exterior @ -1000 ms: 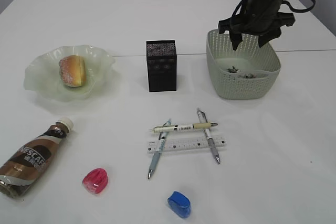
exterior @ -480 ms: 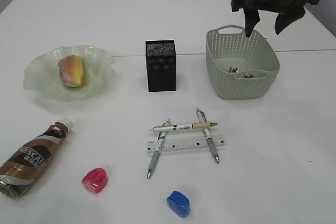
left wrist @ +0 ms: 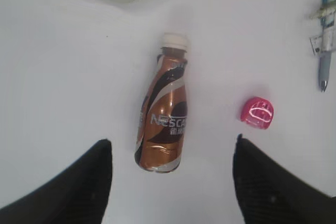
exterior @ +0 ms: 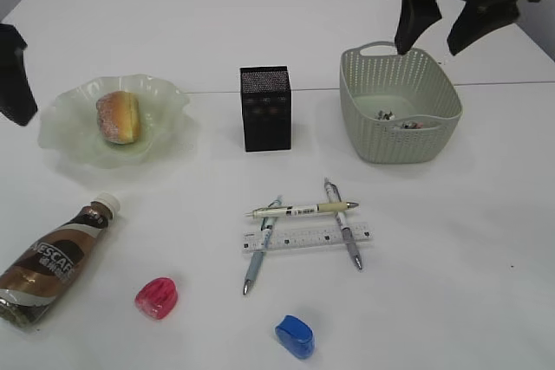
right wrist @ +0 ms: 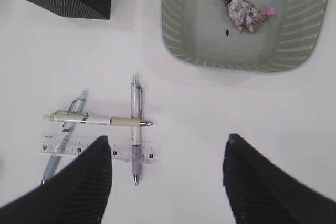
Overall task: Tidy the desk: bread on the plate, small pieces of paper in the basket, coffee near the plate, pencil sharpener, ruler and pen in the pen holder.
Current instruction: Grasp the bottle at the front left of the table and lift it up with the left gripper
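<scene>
Bread (exterior: 120, 116) already on the green plate (exterior: 165, 97) at 10 o'clock; crumpled paper scraps (right wrist: 240, 4) inside the basket (exterior: 360, 127) at 2 o'clock. Nescafé coffee bottle (left wrist: 164, 121) lying on its side on the tabletop (exterior: 451, 240) at 8 o'clock, below the plate, cap toward it. Three pens (exterior: 303, 209) crossed over the ruler (exterior: 307, 238) at centre, below the black mesh pen holder (exterior: 266, 108). Pink sharpener (exterior: 157, 297) and blue sharpener (exterior: 295, 336) loose near 6 o'clock.

Left tool (left wrist: 170, 182) spread open, empty, above the bottle. Right tool (exterior: 434, 32) spread open, empty, high above the basket.

Risks: round bottle likely to roll away if pinched off-centre; stacked pens likely to scatter or drag the ruler if one is lifted from beneath another; long ruler may catch the holder's rim and tip it.
</scene>
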